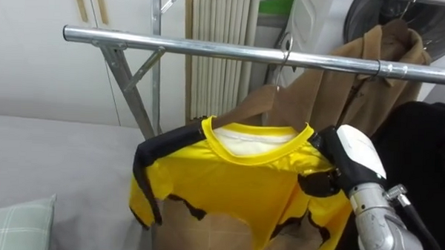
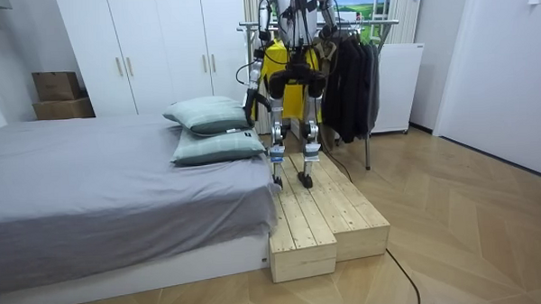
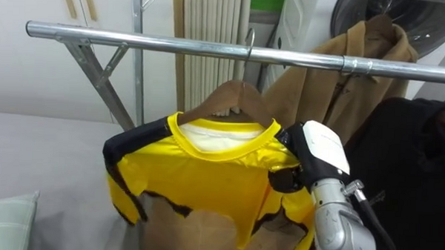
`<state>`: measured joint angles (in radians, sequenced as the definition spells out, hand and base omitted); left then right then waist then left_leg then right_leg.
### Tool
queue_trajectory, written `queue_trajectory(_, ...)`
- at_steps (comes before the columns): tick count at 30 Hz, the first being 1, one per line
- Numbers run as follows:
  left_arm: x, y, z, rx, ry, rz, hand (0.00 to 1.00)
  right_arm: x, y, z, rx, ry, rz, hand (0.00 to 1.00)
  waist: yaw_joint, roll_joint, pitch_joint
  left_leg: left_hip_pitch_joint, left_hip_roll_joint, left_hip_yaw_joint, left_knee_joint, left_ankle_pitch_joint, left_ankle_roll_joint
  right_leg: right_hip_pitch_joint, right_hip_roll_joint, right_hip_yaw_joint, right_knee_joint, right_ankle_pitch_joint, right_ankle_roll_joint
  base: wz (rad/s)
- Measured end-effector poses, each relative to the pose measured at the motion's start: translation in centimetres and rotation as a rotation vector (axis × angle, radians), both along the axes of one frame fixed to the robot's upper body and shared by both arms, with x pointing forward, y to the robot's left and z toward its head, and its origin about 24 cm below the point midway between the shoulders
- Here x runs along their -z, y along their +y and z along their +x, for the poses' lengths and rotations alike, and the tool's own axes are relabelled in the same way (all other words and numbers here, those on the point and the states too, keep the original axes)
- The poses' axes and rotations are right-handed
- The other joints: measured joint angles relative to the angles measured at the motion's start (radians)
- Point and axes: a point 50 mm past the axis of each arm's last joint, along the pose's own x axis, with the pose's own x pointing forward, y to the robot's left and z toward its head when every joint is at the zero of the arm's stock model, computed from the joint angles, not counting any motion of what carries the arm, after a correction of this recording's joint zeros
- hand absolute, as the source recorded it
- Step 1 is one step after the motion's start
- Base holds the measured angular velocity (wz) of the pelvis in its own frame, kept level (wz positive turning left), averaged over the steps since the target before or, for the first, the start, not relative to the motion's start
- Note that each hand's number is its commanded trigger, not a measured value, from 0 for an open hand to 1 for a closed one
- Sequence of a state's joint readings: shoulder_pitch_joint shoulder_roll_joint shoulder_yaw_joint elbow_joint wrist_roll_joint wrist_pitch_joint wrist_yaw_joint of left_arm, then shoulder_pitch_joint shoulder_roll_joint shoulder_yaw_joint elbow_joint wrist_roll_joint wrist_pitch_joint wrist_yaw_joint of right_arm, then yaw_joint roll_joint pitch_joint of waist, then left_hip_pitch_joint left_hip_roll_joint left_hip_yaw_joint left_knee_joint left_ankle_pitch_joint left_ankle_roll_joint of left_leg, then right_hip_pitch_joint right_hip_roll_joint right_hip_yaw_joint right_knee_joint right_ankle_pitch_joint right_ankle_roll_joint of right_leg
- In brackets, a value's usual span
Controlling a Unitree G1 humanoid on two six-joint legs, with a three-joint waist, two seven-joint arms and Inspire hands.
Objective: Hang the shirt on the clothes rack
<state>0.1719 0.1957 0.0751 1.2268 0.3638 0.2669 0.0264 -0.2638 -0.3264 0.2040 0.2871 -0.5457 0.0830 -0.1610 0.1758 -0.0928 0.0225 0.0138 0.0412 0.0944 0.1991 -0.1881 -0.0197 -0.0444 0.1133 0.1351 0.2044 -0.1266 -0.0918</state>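
The right robot hand (image 1: 357, 150) shows only its white back; its fingers are hidden behind the shoulder of the yellow shirt (image 1: 235, 192). The bottom edge cuts off the shirt's lower part, and the shirt covers most of the wooden hanger (image 1: 254, 102). The pillow (image 1: 15, 223) is clipped at the lower left corner, and the dark garment (image 1: 429, 169) by the right edge. In the room view the left robot hand (image 2: 251, 97) is too small to read.

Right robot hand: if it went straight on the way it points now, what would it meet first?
The yellow shirt. The right robot hand points up and left at the shirt's near shoulder and seems to touch it. The wooden hanger inside would likely come next, though depth is unclear.
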Motion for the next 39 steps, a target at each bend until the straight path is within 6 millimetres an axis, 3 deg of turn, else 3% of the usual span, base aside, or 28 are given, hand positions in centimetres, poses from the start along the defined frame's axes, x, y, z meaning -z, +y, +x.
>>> queue_trajectory(18,-0.1,0.2,0.1,0.004,-0.004,0.004,0.0,2.2,-0.7,-0.1,0.017,0.074,0.033,1.0,0.002,-0.002,0.0004,0.008,-0.001,-0.013,0.007,0.0,0.0,0.012,0.001,-0.002,0.001,0.0,0.0,0.01)
queue_trajectory(26,-0.1,0.3,0.2,0.006,-0.006,0.007,0.0,2.9,-0.8,-0.3,0.029,0.079,0.061,1.0,-0.004,0.007,-0.0003,0.015,-0.001,-0.024,0.007,0.001,-0.002,0.032,-0.003,-0.024,-0.016,0.001,-0.002,0.07)
queue_trajectory(28,-0.1,0.3,0.2,0.005,-0.006,0.007,0.0,2.9,-0.8,-0.3,0.029,0.077,0.062,0.58,-0.004,0.011,-0.0018,0.015,-0.001,-0.024,0.007,0.001,-0.002,0.032,-0.003,-0.025,-0.016,0.001,-0.003,0.0)
queue_trajectory(29,-0.1,0.3,0.2,0.005,-0.006,0.007,0.0,2.9,-0.8,-0.4,0.029,0.076,0.061,0.43,-0.004,0.014,-0.0034,0.015,-0.001,-0.024,0.007,0.001,-0.002,0.032,-0.003,-0.026,-0.016,0.001,-0.003,0.0)
queue_trajectory(30,-0.1,0.3,0.2,0.005,-0.006,0.007,0.0,2.9,-0.8,-0.4,0.028,0.075,0.062,0.04,-0.004,0.016,-0.0046,0.015,-0.001,-0.024,0.007,0.001,-0.002,0.032,-0.003,-0.026,-0.016,0.001,-0.003,0.0)
queue_trajectory(31,-0.1,0.3,0.2,0.005,-0.006,0.007,0.0,2.9,-0.8,-0.4,0.028,0.075,0.062,0.0,-0.004,0.017,-0.005,0.015,-0.001,-0.024,0.007,0.001,-0.002,0.032,-0.003,-0.026,-0.016,0.001,-0.003,0.0)
queue_trajectory(39,-0.1,0.2,0.2,0.005,-0.006,0.005,0.0,5.1,-1.7,-1.0,0.081,0.168,0.062,0.0,-0.004,0.019,-0.0054,0.015,-0.001,-0.023,0.006,0.002,-0.003,0.032,-0.003,-0.026,-0.017,0.001,-0.004,0.0)
